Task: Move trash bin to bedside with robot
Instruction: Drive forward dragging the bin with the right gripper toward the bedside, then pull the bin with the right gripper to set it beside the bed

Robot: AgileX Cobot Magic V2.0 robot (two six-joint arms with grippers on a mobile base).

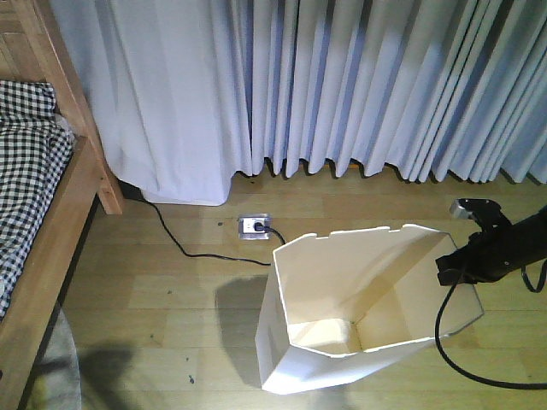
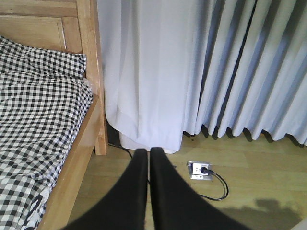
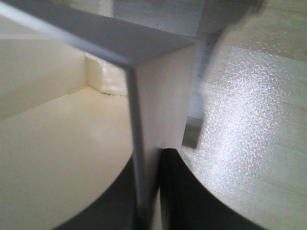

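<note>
R gripper point(image 3: 147, 191) clamped on trash bin point(image 1: 342, 282) wall at right rim, one finger in, one out (rim hold prob. for dragging w/o lifting). Bin on floor point(image 1: 171, 282) near curtain point(image 1: 342, 85), well apart from bedside point(image 1: 60, 231). L gripper point(image 2: 148, 187) closed, empty.

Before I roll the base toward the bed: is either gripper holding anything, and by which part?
The right gripper pinches the trash bin by the top edge of one wall, one finger inside, one outside. The left gripper is shut, empty.
</note>
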